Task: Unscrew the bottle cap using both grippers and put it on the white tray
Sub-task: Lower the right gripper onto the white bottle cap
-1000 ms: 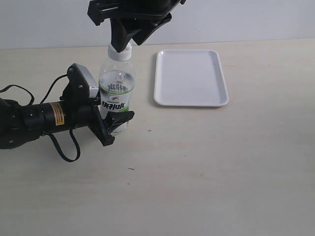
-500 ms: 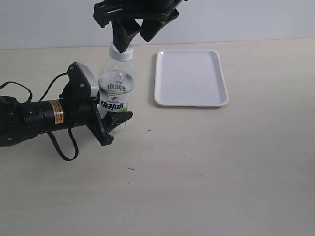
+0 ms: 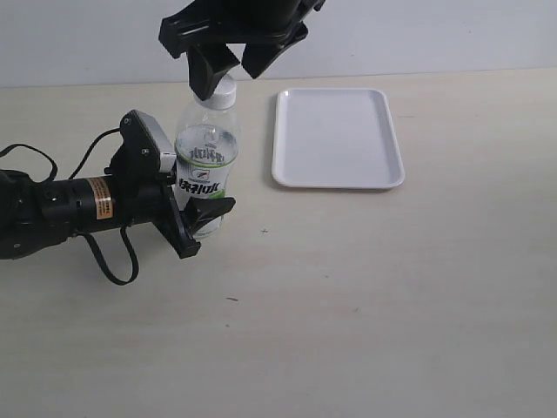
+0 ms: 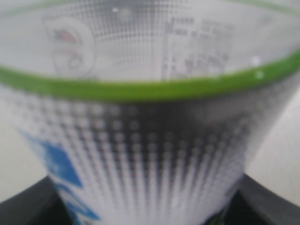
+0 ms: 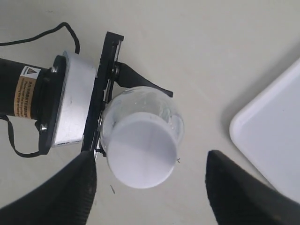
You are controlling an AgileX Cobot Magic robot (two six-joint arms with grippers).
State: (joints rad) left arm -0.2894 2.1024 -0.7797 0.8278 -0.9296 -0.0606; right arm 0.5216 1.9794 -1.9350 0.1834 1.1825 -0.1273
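Observation:
The clear bottle [image 3: 207, 170] with its white-and-green label stands upright on the table, and the left gripper [image 3: 202, 218] is shut on its lower body from the left. Its label [image 4: 150, 117] fills the left wrist view, blurred. The white bottle cap [image 3: 224, 91] sits on the neck. The right gripper [image 3: 228, 71] hangs over it from above, open, its black fingers [image 5: 70, 192] apart on either side of the cap [image 5: 142, 152] without touching it. The white tray [image 3: 336, 138] lies flat to the right of the bottle; its corner [image 5: 274, 136] shows in the right wrist view.
The left arm's black cylindrical body [image 3: 61, 213] with an orange label and looping cables lies across the table's left side. Bare pale tabletop [image 3: 365, 296] stretches in front of and to the right of the bottle.
The right gripper has turned above the cap and its fingers have spread wider apart. The bottle and left gripper have stayed put.

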